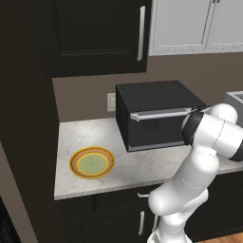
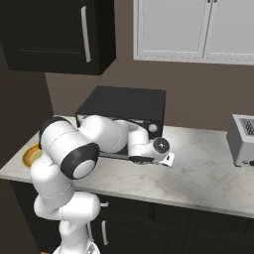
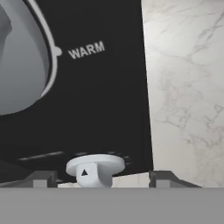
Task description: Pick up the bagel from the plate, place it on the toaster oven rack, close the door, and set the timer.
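Observation:
The plate (image 1: 92, 163) lies bare on the counter, left of the black toaster oven (image 1: 142, 95). Its door (image 1: 152, 128) is shut, with the silver bar handle (image 1: 159, 114) across the top. The bagel and the toaster oven rack are hidden. My gripper (image 3: 103, 179) faces the right end of the oven's front panel. It is open, with one dark fingertip (image 3: 41, 179) on each side of a small white knob (image 3: 95, 168) and a gap between each fingertip and the knob. A larger grey dial (image 3: 22, 65) sits beyond it, beside the word WARM.
A grey toaster (image 2: 243, 136) stands on the counter far to the right of the oven. Marble counter (image 2: 208, 168) stretches between them. Wall cabinets hang above, and my own arm (image 2: 99, 136) crosses in front of the oven.

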Robot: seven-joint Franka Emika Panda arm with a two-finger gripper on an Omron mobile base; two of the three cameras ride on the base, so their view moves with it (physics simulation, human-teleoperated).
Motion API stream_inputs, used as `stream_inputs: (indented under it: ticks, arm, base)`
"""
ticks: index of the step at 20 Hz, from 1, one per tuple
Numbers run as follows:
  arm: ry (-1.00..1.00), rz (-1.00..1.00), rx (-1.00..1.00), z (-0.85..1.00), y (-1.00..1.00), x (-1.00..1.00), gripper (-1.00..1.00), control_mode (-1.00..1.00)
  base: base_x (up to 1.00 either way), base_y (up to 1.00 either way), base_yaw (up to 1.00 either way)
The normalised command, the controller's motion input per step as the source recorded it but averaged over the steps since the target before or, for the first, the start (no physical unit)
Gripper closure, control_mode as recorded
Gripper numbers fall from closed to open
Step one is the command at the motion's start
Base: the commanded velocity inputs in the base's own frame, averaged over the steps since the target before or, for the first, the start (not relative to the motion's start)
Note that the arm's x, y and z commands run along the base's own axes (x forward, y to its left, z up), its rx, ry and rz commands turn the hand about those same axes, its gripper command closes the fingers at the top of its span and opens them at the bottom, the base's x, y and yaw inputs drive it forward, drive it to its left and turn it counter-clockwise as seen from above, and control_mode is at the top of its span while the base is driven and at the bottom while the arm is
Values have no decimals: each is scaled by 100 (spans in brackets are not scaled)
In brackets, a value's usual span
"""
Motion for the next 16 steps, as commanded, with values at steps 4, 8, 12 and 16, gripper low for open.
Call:
stream_inputs:
  ticks: [4,8,12,16]
  arm:
    - [0,1,12,3,-42,18,100,-100]
    - [0,2,15,11,-58,19,100,-100]
    - [0,4,19,14,-59,25,100,-100]
    - [3,10,34,13,-61,34,100,-100]
  base:
    - [0,0,0]
    - [0,0,0]
    - [0,0,0]
    - [0,0,0]
